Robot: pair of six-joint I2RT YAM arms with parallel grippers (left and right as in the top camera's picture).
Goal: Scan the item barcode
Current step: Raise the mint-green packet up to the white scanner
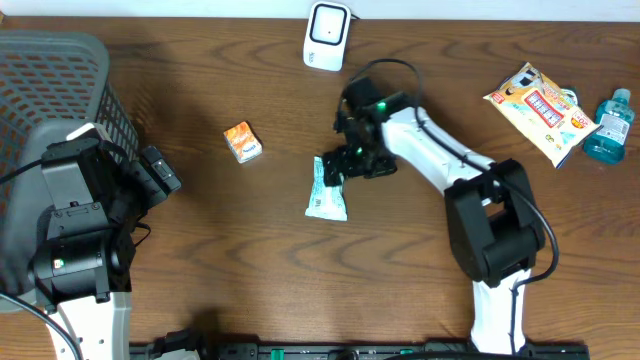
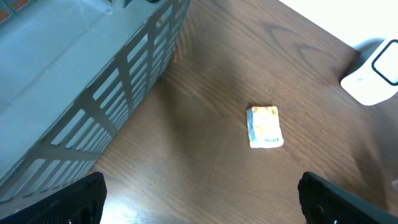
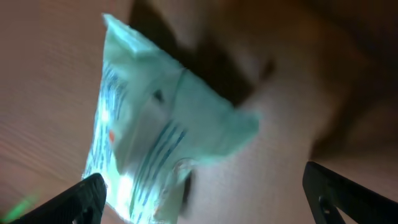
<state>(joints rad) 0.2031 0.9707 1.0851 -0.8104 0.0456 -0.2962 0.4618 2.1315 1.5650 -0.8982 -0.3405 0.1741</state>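
Packet [image 1: 327, 193]: lies flat mid-table, well clear of every edge.
Right pincer [image 1: 352, 160]: spread wide, just above the packet's far end, nothing pinched.
Left pincer [image 1: 160, 172]: spread, empty, near the left edge.

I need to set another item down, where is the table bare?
Widest free patch: the front of the table, between the left arm and the right arm's base. Also bare: between the basket and the orange box. Crowded: where the right gripper hangs over the teal packet, and the far right corner with snack bag and bottle.
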